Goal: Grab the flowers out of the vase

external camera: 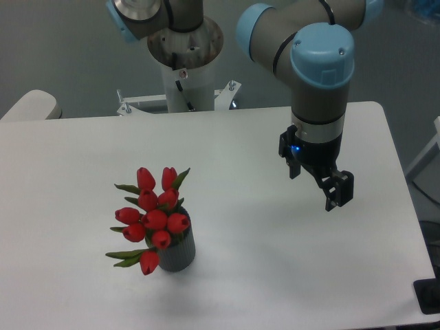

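The flowers [155, 218] are a bunch of red closed tulip buds with narrow green leaves. They stand in the vase [180, 254], a small dark grey ribbed cylinder at the front left of the white table [240, 137]. The buds lean left over the vase's mouth and hide most of it. My gripper [316, 180] hangs above the table well to the right of the flowers and a little farther back. Its black fingers [339, 190] point down and stand apart, open, with nothing between them.
The arm's base column [185, 62] rises behind the table's far edge at the centre. A pale rounded object [31, 106] sits past the far left corner. The table's right edge runs close to my gripper's side.
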`<state>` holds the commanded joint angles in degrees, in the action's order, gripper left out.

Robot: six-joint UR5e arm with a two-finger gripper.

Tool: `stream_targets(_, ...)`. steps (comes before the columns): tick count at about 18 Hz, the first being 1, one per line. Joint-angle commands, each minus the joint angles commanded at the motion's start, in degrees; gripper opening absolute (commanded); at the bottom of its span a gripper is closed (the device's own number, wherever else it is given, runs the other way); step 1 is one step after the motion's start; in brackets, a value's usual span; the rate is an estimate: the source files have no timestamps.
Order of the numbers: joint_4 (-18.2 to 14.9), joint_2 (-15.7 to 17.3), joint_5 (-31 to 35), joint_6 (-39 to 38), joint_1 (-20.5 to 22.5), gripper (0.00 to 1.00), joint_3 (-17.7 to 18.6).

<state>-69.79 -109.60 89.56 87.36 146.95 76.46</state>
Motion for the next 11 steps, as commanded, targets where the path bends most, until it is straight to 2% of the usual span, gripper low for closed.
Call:
stream_targets(8, -0.1, 1.1, -0.6, 0.0, 0.1, 1.00, 1.9)
stream_targets(11, -0.1, 1.8, -3.2, -0.1, 0.1, 1.00, 3.2)
